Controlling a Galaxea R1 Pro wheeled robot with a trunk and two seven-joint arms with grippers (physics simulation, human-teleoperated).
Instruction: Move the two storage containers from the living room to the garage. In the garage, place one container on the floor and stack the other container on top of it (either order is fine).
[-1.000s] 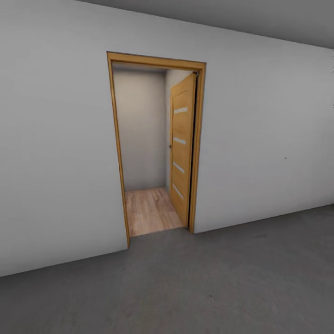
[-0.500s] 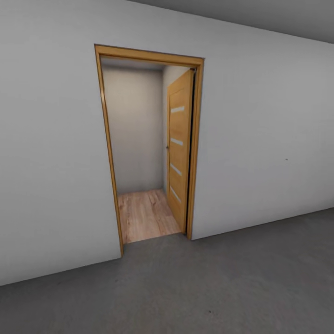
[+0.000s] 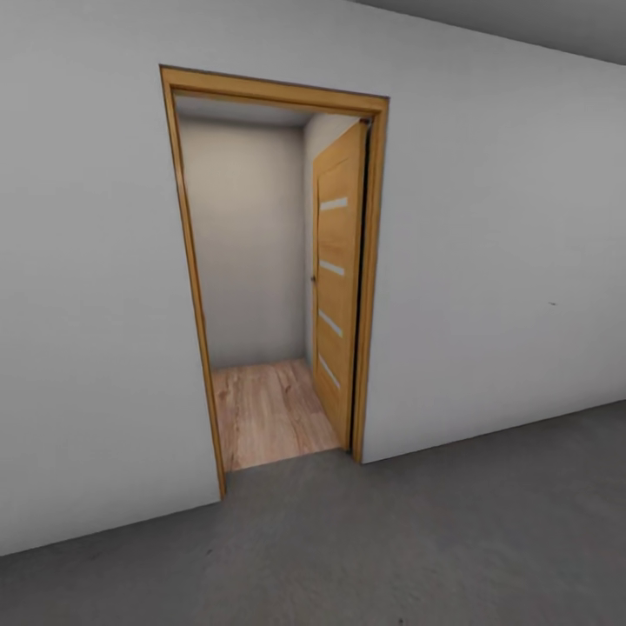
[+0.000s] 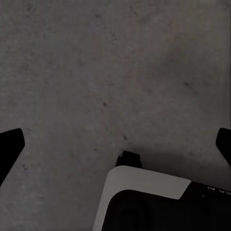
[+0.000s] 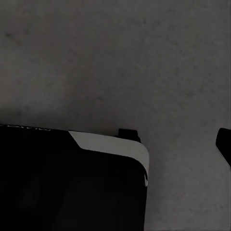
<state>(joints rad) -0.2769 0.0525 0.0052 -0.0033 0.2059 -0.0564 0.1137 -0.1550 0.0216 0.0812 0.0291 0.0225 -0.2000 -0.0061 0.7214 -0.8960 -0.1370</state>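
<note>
The two storage containers are out of view, and so is the living room. I stand in the garage, facing its pale grey wall (image 3: 487, 261) over the dark grey concrete floor (image 3: 391, 548). My left gripper (image 4: 115, 144) hangs over the floor (image 4: 96, 72), open, with its black fingertips (image 4: 9, 147) far apart and nothing between them. My right gripper (image 5: 115, 144) also hangs over the floor (image 5: 120, 57). One fingertip (image 5: 224, 144) shows at the picture's edge in the wide-open position, and nothing is held.
A wood-framed doorway (image 3: 187, 261) in the wall opens onto a small hallway with light wood-plank flooring (image 3: 269, 413). Its orange-brown door (image 3: 337, 278) is swung inward along the hallway's right side. Parts of my dark base (image 4: 159, 207) show under both wrists.
The head view has moved closer to the doorway, which now looks taller and wider with its left post further left. Nothing in the room has moved.
</note>
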